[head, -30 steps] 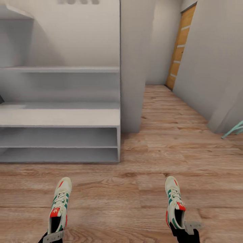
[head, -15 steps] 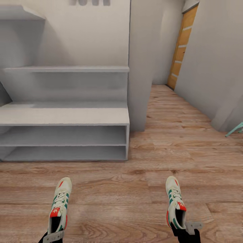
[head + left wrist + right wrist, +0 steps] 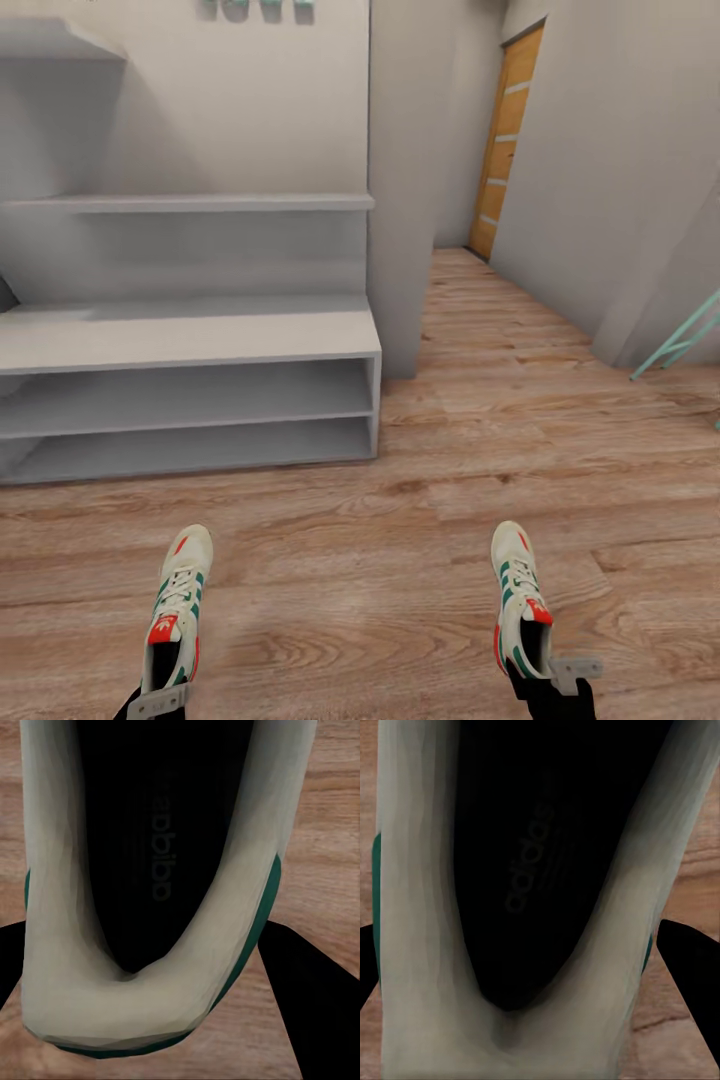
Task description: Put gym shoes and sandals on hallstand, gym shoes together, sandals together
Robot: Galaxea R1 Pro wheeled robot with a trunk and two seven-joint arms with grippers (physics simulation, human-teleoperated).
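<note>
Across the upper left, the pale rack point(image 3: 190, 345) is standing on plank floor point(image 3: 420, 520); low in frame, each gripper, left point(image 3: 150, 703) and right point(image 3: 548, 685), is clamping a cream shoe: left shoe point(image 3: 177, 605), right shoe point(image 3: 519, 598).

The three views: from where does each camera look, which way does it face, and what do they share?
Head view: from the robot's head, forward and down at the hallstand and the corridor floor; both grippers, left and right, each hold a gym shoe.
Left wrist view: near the left gripper, looking along its dark jaws into the left gym shoe.
Right wrist view: the same, into the right gym shoe.
Shared: each wrist view shows a shoe also seen from the head, left and right.
</note>
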